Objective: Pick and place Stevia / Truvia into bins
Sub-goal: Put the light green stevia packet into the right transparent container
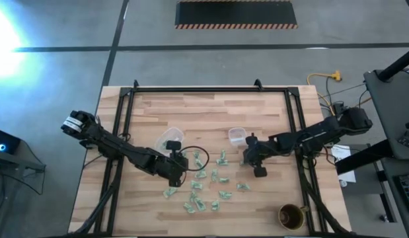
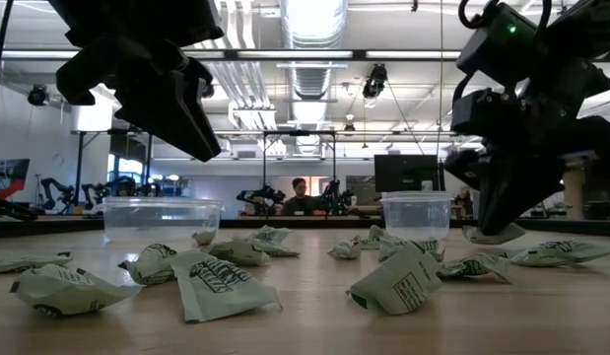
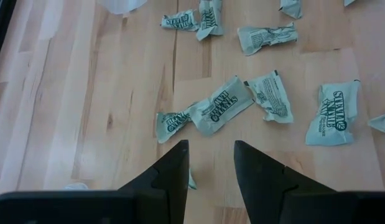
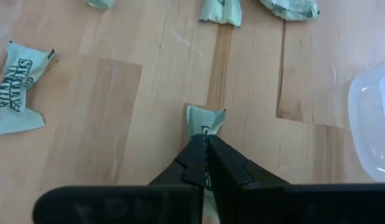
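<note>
Right pincer has a packet, now it just needs a clean lift to the tub

The right pincer (image 4: 206, 149) is clamped fully shut on one small green-and-white paper sweetener packet (image 4: 205, 121), pinching it by one end while the rest pokes out past the tips over the pale wooden worktop (image 1: 211, 106). In my view the trick now is to lift straight up before swinging over, since it's only an edge pinch and dragging could tug the paper loose. The smaller clear plastic tub (image 1: 237, 135) sits just beside that arm, so it's a short carry, and I'd open up only once the packet is well over the rim.

The left pincer (image 3: 211, 162) hangs partly open with nothing in it, above the loose scatter of packets (image 1: 201, 192) in the middle of the worktop. The larger clear plastic tub (image 1: 170, 139) is close to the left arm. A round brown cup (image 1: 291, 215) stands well apart at the near right corner, out of the way. Loose packets lie near the small tub, so a low sweep could knock them around. A person sits far off in the room behind
</note>
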{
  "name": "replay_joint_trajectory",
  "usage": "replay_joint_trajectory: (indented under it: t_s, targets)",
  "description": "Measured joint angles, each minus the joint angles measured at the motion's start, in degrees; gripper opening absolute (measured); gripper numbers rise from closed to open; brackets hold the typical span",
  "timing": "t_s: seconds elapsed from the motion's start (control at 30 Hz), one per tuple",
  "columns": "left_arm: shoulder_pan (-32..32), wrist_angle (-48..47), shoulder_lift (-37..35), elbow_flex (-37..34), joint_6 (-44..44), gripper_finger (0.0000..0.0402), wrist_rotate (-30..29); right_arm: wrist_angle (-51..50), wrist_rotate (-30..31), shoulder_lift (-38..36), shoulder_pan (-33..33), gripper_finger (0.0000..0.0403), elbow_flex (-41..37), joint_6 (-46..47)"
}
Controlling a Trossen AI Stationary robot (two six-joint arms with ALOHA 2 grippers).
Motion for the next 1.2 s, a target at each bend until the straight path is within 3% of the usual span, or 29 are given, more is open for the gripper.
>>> replay_joint_trajectory:
  t_s: [0.47,0.57,0.87,1.2]
  targets:
    - [-0.01,0.32,0.0,0.0,0.17,0.0112,-0.03,7.17,-0.98,-2.94,0.02,0.0008,0.46,-8.25]
    - [0.0,0.36,0.0,0.0,0.18,0.0112,-0.05,10.15,1.86,-4.07,0.02,0.0008,0.46,-11.39]
    - [0.0,0.76,0.0,0.0,0.53,0.0112,-0.07,10.45,20.14,-9.02,-0.02,0.0008,0.66,-14.01]
    - [0.02,0.82,0.0,0.0,0.57,0.0112,-0.31,9.56,24.53,-8.16,-2.79,0.0008,0.52,-13.52]
